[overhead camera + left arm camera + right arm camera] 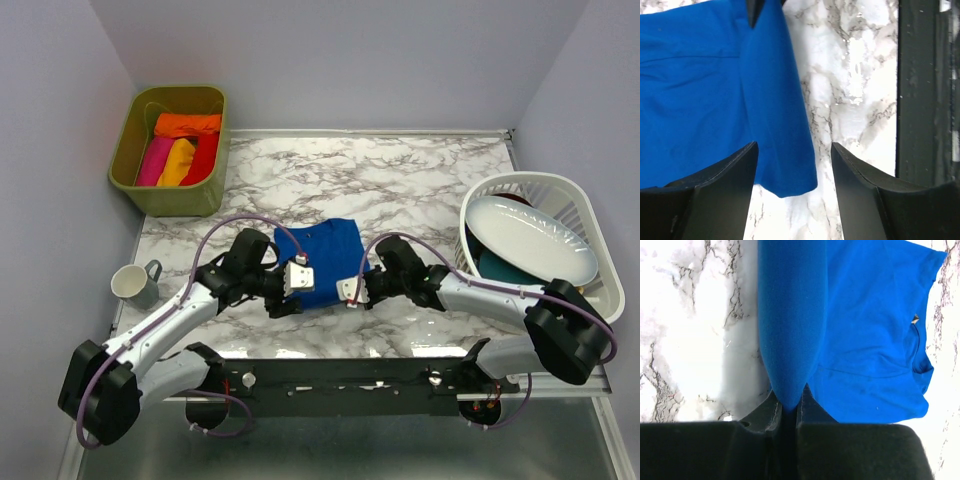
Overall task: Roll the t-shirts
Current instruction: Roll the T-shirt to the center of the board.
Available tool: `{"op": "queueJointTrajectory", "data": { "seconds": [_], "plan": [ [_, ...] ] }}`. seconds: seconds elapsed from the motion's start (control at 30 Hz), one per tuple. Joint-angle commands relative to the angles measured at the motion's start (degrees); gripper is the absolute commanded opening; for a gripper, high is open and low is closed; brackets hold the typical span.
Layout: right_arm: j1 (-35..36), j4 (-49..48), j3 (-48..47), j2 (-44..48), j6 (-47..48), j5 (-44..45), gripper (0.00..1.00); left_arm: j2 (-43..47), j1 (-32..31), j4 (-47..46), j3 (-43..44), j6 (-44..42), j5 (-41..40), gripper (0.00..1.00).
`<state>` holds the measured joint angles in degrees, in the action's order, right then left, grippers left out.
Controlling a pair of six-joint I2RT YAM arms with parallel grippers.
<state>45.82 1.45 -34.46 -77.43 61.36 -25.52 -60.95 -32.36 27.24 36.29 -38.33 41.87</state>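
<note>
Blue t-shirt point(325, 255) lies folded into a narrow panel on the marble table point(420, 180), and its roll looks barely begun. Only the edge nearest the arms is turned over into a thin tube, and the rest is spread flat beyond the fingers. The right gripper point(790, 401) has its fingers pressed together on one end of that tube, the cloth pinched between the tips and running straight away from them. The left gripper point(794, 147) has its fingers parted around the other end of the turned edge and grips nothing; bare marble shows just outside one finger. An orange t-shirt point(187, 124), pink t-shirt point(155, 160), yellow t-shirt point(180, 162) and red t-shirt point(203, 158) sit as tight rolls in the green bin point(130, 185), well away from both pairs of fingers, so they seem finished. I judge this the last shirt, with nearly all its rolling left.
</note>
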Motion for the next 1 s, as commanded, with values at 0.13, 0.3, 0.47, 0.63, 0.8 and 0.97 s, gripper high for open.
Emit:
{"op": "queueJointTrajectory", "data": {
  "seconds": [0.13,0.3,0.47,0.63,0.8,0.97],
  "plan": [
    [0.4,3.1,-1.8,-0.9,-2.3,0.3,0.07,-1.4,-3.3,-12.6,-4.6,9.8,-10.8,0.79],
    [0.5,3.0,-2.2,-0.9,-3.9,0.8,0.07,-4.7,-3.6,-12.6,-4.2,9.4,-10.3,0.79],
    [0.4,3.2,-2.3,-0.8,-5.3,1.3,0.08,-7.4,-3.6,-11.7,-3.3,9.7,-8.6,0.56],
    [0.5,11.8,-6.1,-2.7,-5.2,-0.6,0.10,-8.9,-3.2,-7.7,-0.6,9.1,-5.7,0.05],
    [-1.3,24.2,-13.1,-5.4,-5.5,-7.2,0.10,-11.9,-1.7,5.6,5.7,3.3,-4.1,0.00],
    [-3.6,40.3,-20.9,-9.9,0.1,-13.5,0.10,-15.2,1.1,15.5,10.0,-0.3,-2.1,0.00]
  ]
}}
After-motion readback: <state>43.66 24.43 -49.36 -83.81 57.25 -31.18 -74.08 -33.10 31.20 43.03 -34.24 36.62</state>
